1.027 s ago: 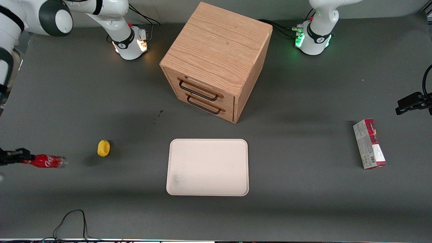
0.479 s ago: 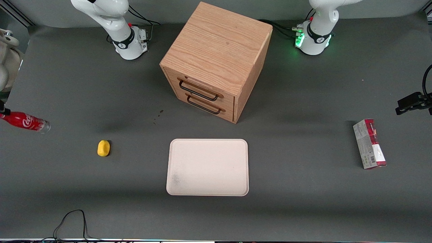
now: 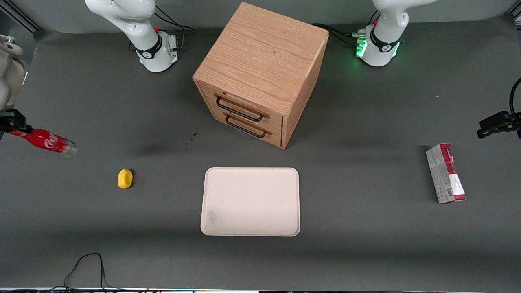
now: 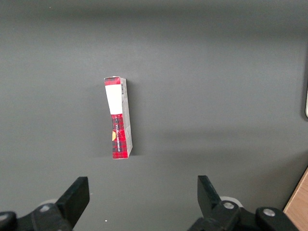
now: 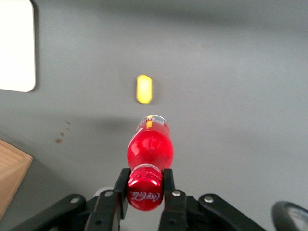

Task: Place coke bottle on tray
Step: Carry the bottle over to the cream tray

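The coke bottle (image 3: 44, 141) is small, slim and red with white script; it hangs in the air above the table at the working arm's end, tilted with its clear base down. My gripper (image 3: 14, 124) is shut on its red cap. In the right wrist view the gripper (image 5: 145, 185) clamps the cap of the bottle (image 5: 148, 147) between both fingers. The cream tray (image 3: 250, 201) lies flat near the middle of the table, nearer the front camera than the cabinet, well apart from the bottle. A corner of the tray (image 5: 17, 45) shows in the right wrist view.
A small yellow object (image 3: 125, 178) lies on the table between the bottle and the tray; it also shows in the right wrist view (image 5: 144, 89). A wooden two-drawer cabinet (image 3: 260, 73) stands mid-table. A red-and-grey carton (image 3: 445, 173) lies toward the parked arm's end.
The gripper has lifted the bottle higher above the table and carried it a little toward the back, away from the tray. Nothing else has moved.
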